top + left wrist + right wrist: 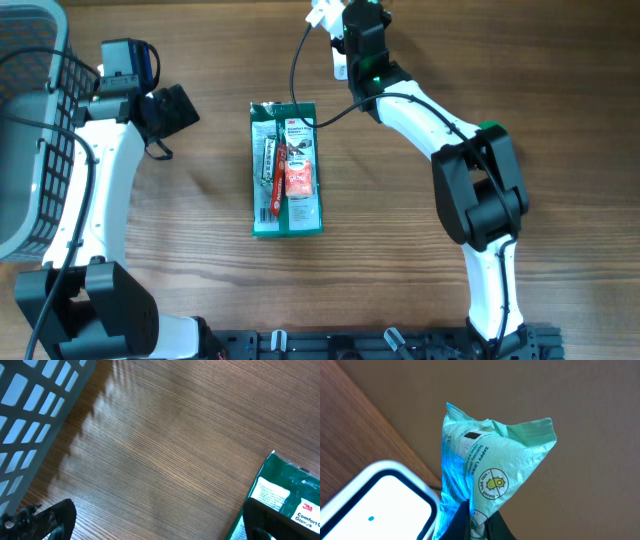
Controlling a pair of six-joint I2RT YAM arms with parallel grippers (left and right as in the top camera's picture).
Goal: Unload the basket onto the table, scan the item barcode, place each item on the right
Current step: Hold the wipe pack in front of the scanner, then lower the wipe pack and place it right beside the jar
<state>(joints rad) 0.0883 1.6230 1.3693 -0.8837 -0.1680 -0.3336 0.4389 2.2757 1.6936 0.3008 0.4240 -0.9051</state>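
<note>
By far table (400, 260) edge, right gripper (482, 526) clamping pouch (492, 455)

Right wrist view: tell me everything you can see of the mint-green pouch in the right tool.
The mint-green pouch is soft, crinkled, glossy plastic film, printed with text, a small dark label patch near the top and a round crossed-out yellow germ emblem. It stands upright, pinched at its lower end by the shut right tool, its top flaring into two corners. A white rounded device sits beside it; whether they touch is unclear.
</note>
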